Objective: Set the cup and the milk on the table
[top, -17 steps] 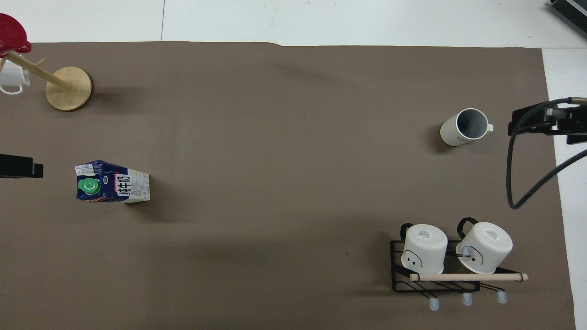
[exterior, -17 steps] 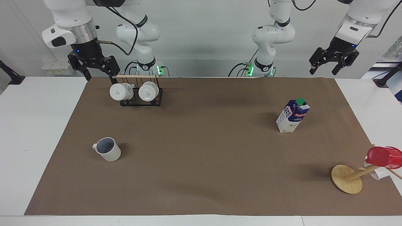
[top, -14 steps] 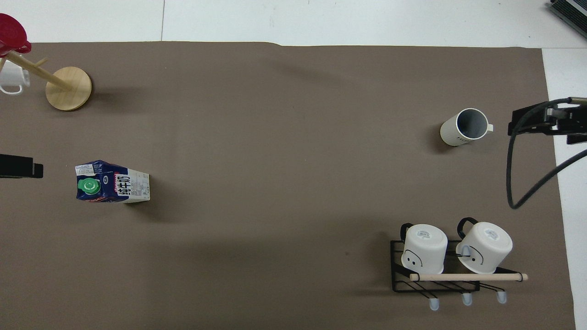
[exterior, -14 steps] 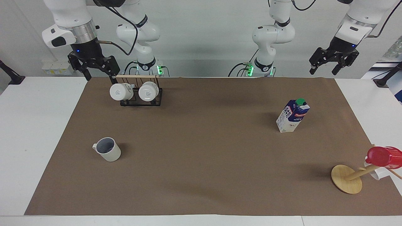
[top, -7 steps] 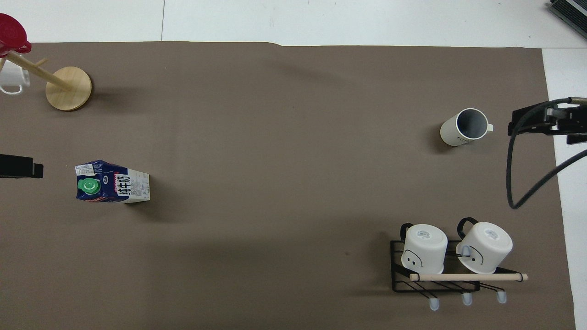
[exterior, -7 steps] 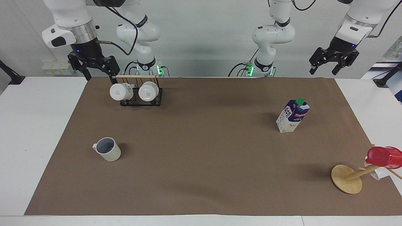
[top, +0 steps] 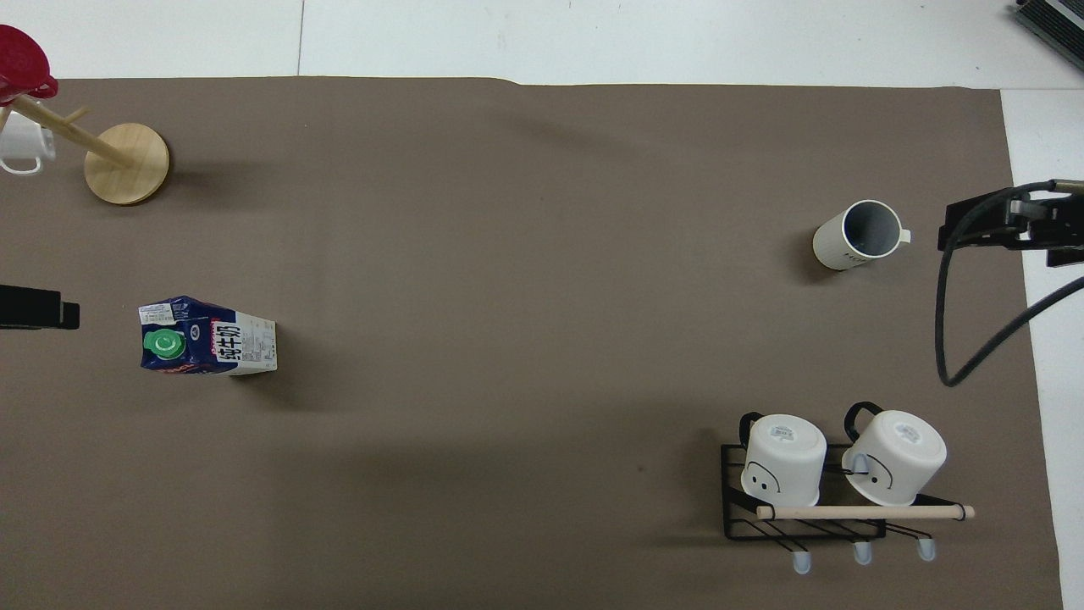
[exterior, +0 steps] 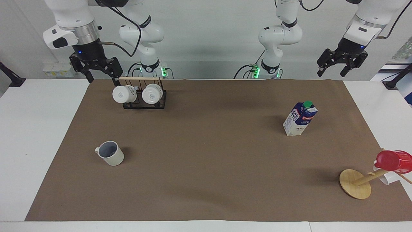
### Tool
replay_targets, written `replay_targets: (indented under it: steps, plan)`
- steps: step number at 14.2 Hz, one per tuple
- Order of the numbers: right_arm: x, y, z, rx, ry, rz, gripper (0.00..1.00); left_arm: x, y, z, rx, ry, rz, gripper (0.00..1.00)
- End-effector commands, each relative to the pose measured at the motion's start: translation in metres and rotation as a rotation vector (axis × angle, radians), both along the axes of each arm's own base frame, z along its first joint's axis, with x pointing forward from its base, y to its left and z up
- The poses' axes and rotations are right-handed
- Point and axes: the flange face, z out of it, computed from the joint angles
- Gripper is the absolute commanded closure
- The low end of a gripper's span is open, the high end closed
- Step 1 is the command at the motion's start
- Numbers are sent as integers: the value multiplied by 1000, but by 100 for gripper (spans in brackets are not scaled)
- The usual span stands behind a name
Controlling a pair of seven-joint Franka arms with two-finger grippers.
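The cup (exterior: 110,153), off-white with a grey-blue inside, stands upright on the brown sheet (exterior: 206,161) of the table (exterior: 32,129), toward the right arm's end; it also shows in the overhead view (top: 857,235). The milk (exterior: 300,118) stands upright on the sheet toward the left arm's end, green cap up (top: 207,336). My right gripper (exterior: 101,76) is open and empty, raised over the table's edge by the mug rack. My left gripper (exterior: 331,73) is open and empty, raised over the table's edge at its own end. Both arms wait.
A black wire rack (exterior: 145,104) holding two white mugs (top: 834,462) stands near the robots, beside my right gripper. A wooden mug tree (exterior: 355,183) with a red cup (exterior: 392,160) and a white mug stands far from the robots at the left arm's end.
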Motion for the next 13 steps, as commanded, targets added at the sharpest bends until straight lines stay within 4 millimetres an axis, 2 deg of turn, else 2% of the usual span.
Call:
replay_targets:
  steps: [1, 13]
  plan:
    - [-5, -3, 1, 19, 2, 14, 0, -2, -2, 3, 0, 9, 2, 0]
    - [-5, -3, 1, 18, -2, 25, 0, -2, -1, 3, 0, 9, 5, 0]
